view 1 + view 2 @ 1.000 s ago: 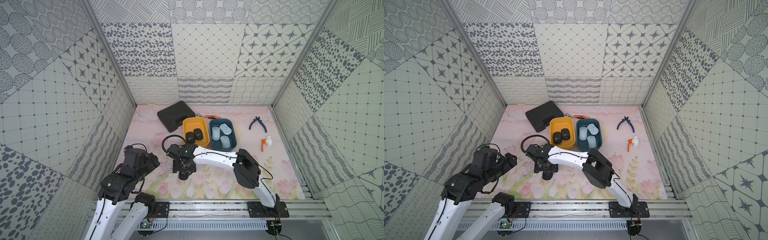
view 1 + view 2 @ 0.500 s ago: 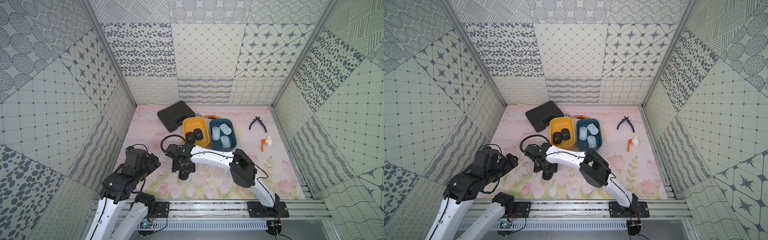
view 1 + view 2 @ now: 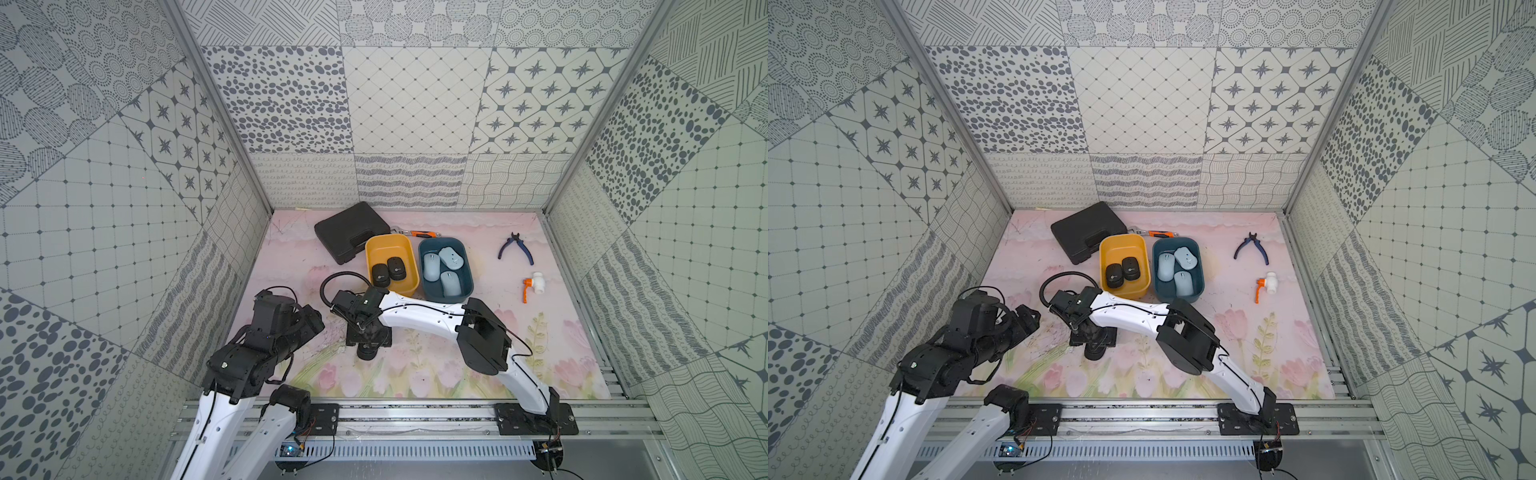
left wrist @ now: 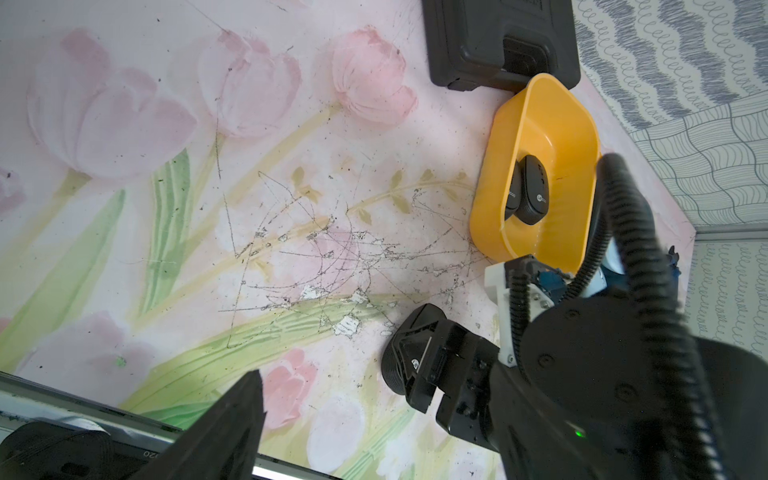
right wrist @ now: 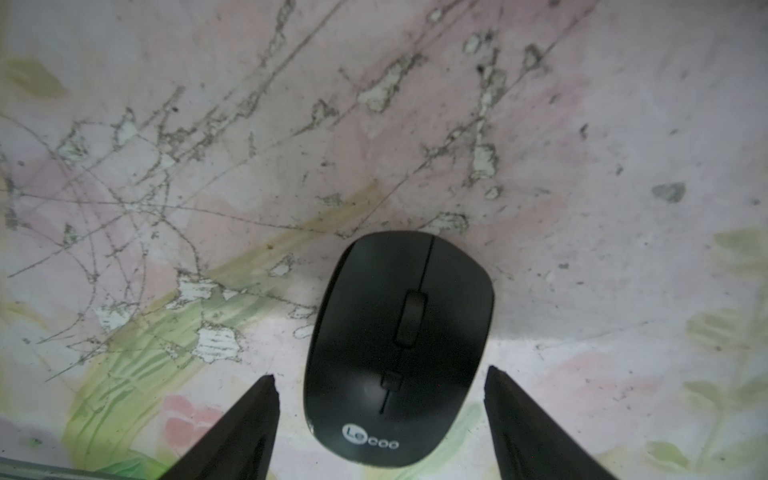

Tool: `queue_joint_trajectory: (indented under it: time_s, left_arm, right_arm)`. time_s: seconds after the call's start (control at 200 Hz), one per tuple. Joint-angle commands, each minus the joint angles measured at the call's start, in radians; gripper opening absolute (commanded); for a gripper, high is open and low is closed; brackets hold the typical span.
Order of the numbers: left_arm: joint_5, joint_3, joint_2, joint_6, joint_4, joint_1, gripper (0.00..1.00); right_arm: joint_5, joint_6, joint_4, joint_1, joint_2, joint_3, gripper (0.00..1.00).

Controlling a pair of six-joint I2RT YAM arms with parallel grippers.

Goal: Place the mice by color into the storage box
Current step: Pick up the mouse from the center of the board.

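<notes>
**Count: five mice binned, one black mouse on the mat**

Mice, six in all.
- Black, three. Two lie side by side [image 3: 380, 274] [image 3: 397, 269] at the near end of the yellow bin [image 3: 390, 243]. The third black mouse [image 5: 399, 349] sits flat on the floral mat [image 3: 540, 332], nearer than that bin and a little to its left.
- Pale blue, three [image 3: 431, 266] [image 3: 451, 257] [image 3: 449, 283], all in the teal bin [image 3: 465, 266].

Bins, two. They stand just beside each other, yellow on the left and teal on the right.

My right gripper [image 5: 380, 374] hangs over the loose mouse with its jaws spread. One finger [image 5: 249, 415] stands on each side, with mat showing in both gaps, so nothing is gripped.

My left gripper [image 3: 311, 322] is at near left, apart from the mouse. Only one finger [image 4: 232, 415] shows clearly in its wrist view, but its jaws are spread.

Writing: the loose mouse reads "Lecoo", with "Le" inside a round white badge. The binned black mice carry white badges too small to read.

Other items, one each:
- black case [image 3: 351, 230], far left
- orange-handled tool [image 3: 424, 234], behind the bins
- blue-handled pliers [image 3: 515, 248], far right
- white valve with an orange handle [image 3: 534, 284], right
</notes>
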Motion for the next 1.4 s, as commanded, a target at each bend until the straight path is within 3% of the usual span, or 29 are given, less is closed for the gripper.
queue_joint_trajectory:
  time_s: [0.0, 0.395, 0.916, 1.156, 1.396]
  left_arm:
    - [0.032, -0.002, 0.000, 0.015, 0.033, -0.002, 0.89]
    - [0.035, -0.003, -0.005, 0.018, 0.046, 0.000, 0.89]
    - [0.044, 0.001, 0.051, 0.031, 0.083, 0.001, 0.89]
    - [0.037, -0.008, 0.051, 0.027, 0.087, -0.001, 0.90]
    - [0.014, -0.006, 0.066, 0.039, 0.086, -0.001, 0.90]
  right_arm:
    - [-0.016, 0.018, 0.001, -0.006, 0.045, 0.038, 0.81]
    - [-0.021, -0.013, -0.060, -0.011, 0.115, 0.107, 0.79]
    - [-0.034, -0.025, -0.032, -0.010, 0.074, 0.016, 0.47]
    - [0.006, -0.035, -0.014, -0.009, 0.008, -0.037, 0.41]
    - [0.041, -0.054, -0.019, -0.009, -0.036, -0.049, 0.41]
